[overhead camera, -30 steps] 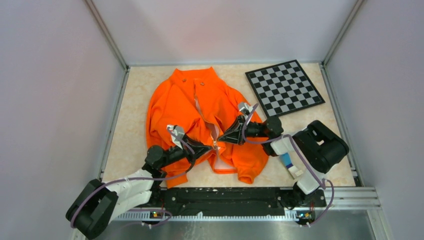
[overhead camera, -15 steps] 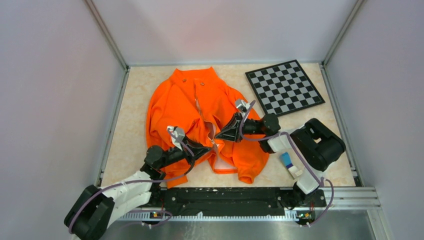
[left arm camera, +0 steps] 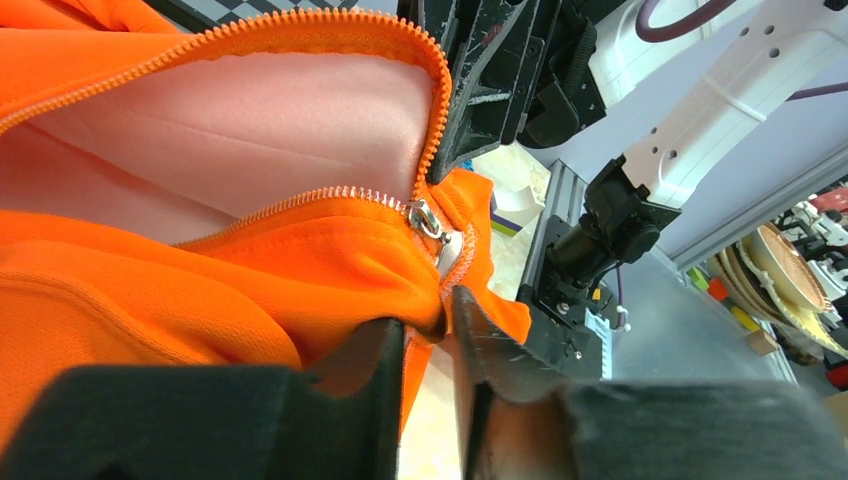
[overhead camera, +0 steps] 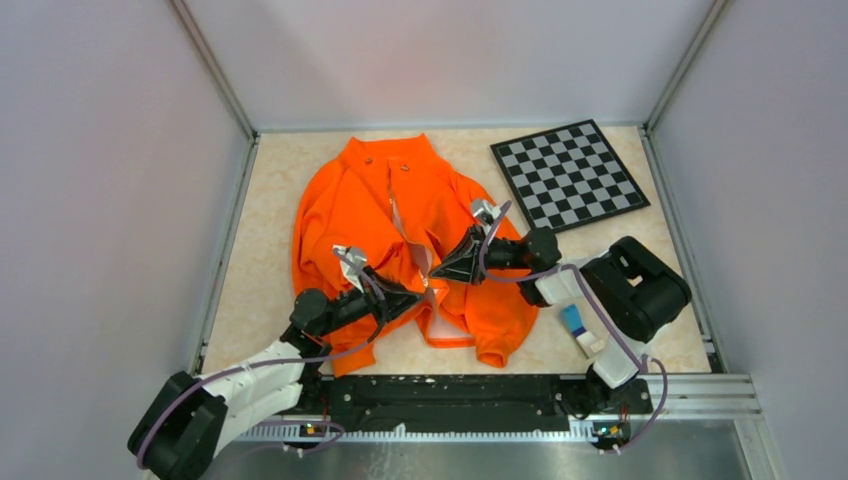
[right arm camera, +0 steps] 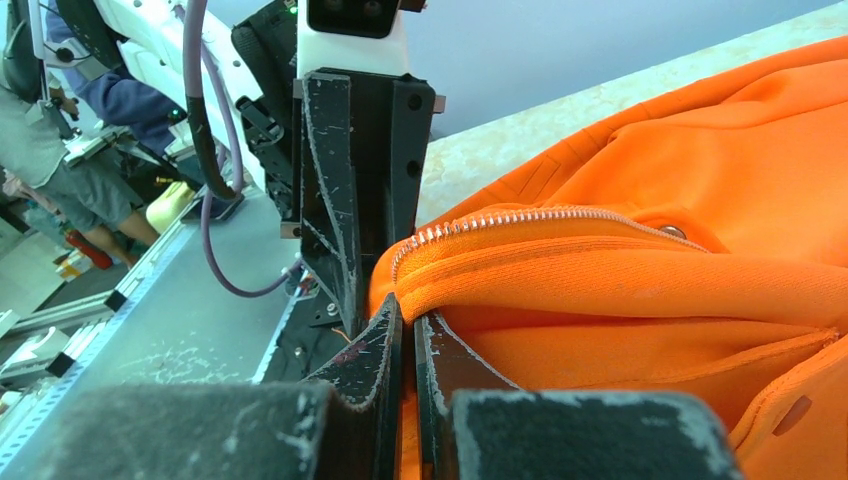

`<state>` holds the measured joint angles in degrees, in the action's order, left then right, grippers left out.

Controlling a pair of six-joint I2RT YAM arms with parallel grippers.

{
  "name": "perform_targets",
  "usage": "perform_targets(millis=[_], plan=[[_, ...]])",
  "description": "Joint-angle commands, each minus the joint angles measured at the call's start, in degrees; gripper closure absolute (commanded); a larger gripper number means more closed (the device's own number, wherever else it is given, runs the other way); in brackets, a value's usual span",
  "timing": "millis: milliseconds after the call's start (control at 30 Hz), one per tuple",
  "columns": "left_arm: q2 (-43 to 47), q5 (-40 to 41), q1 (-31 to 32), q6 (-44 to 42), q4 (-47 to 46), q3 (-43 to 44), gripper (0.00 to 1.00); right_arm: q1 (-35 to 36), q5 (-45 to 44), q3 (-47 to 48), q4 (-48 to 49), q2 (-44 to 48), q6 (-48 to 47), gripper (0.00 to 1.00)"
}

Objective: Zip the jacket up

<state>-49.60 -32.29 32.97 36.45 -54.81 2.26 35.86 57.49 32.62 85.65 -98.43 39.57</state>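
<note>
The left pincer (left arm camera: 428,322) is seen almost fully closed, a fold of orange cloth from the lower front of the jacket (overhead camera: 345,210) lying loose between its two black fingers (left arm camera: 375,355), just below the metal zip slider (left arm camera: 424,214). The right pincer (right arm camera: 408,322) is likewise drawn nearly together, only a thin slit being left between its fingers, and the opposite front edge of the jacket is gripped in that slit, right beside a row of pale zip teeth (right arm camera: 520,217). In the overhead view the two pincers are brought tip to tip over the low part of the zip, the left one reaching in from the near left and the right one from the right. The jacket is laid flat on the beige table (overhead camera: 265,210), roughly at its middle, with the collar turned toward the far wall and the hem toward the arm bases. Above the slider the front is parted, and pale pink lining (left arm camera: 250,130) is exposed between the two edges (how far the teeth are joined below the slider cannot be told). A chessboard (overhead camera: 570,175) is set at the far right corner, apart from the jacket.
</note>
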Motion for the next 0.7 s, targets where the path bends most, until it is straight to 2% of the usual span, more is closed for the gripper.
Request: perform_targets(millis=[0,133,267,467,533,667], plan=[[1.4,0.8,0.2,2.6,0.5,2.6,0.68,0.6,-0.5,0.7,9.7,-0.5,-0.9,1.0],[2.3,2.7,0.2,4.5,0.6,2.4,0.5,0.7,-0.4,0.5,10.2,-0.7,-0.8,1.0],[2.5,6.6,0.2,7.5,2.8,2.5,0.41,0.7,-0.3,0.3,10.4,-0.6,-0.7,1.0],[0.9,9.0,0.2,14.0,3.1,2.7,0.4,0.7,-0.1,0.3,10.5,-0.4,-0.7,1.0],[0.5,8.8,0.2,16.1,2.4,2.5,0.36,0.7,-0.1,0.3,10.6,-0.4,-0.7,1.0],[0.1,10.2,0.1,20.4,7.3,3.4,0.37,0.7,-0.1,0.3,10.6,-0.1,-0.6,1.0]])
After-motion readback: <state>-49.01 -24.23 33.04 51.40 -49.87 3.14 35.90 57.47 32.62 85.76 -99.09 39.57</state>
